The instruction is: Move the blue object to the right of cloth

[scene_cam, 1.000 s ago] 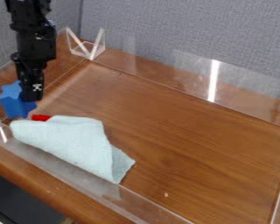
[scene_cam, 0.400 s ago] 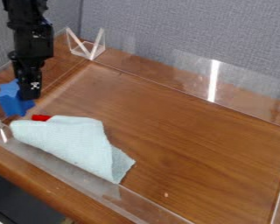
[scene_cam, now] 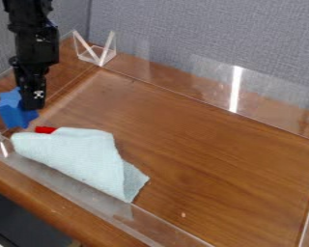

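The blue object (scene_cam: 12, 109) is a small bright blue block at the far left edge of the wooden table, just left of and behind the cloth. My black gripper (scene_cam: 35, 98) comes down from above onto its right side, and its fingers seem closed on the block, though the contact itself is partly hidden. The cloth (scene_cam: 86, 155) is a pale aqua rumpled towel lying flat at the front left, reaching toward the table's middle. The block sits off the cloth's left side.
A tiny red piece (scene_cam: 45, 128) lies between the block and the cloth's back edge. Clear plastic walls (scene_cam: 247, 87) ring the wooden table (scene_cam: 209, 135). A clear triangular stand (scene_cam: 96, 48) sits at the back left.
The gripper and the blue object have shifted together slightly to the left. The cloth and the red piece have not moved.
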`<state>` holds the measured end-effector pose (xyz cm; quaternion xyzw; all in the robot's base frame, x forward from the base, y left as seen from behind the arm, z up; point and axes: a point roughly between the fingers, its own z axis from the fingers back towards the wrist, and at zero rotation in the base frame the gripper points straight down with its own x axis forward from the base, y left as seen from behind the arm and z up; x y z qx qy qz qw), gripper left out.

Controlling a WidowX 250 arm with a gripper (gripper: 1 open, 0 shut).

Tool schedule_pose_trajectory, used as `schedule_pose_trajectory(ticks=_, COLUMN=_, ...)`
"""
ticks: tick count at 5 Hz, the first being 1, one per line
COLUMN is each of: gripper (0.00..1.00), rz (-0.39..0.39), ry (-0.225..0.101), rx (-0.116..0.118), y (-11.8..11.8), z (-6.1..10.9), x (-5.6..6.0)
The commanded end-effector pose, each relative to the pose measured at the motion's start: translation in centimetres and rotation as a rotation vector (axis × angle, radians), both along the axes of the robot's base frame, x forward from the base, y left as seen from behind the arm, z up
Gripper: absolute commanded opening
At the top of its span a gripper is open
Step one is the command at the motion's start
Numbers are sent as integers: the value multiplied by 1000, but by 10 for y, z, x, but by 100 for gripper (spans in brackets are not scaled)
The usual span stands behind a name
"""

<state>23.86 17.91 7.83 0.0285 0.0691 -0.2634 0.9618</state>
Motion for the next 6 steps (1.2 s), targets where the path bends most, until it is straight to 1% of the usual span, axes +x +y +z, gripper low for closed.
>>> schedule_pose_trajectory(ticks=1, gripper=0, rz=11, ry=-67, rx=45, y=8, z=22, x=6)
schedule_pose_trajectory(ticks=6, gripper=0, rz=6, ry=-73, rx=45, y=7, z=24, x=6)
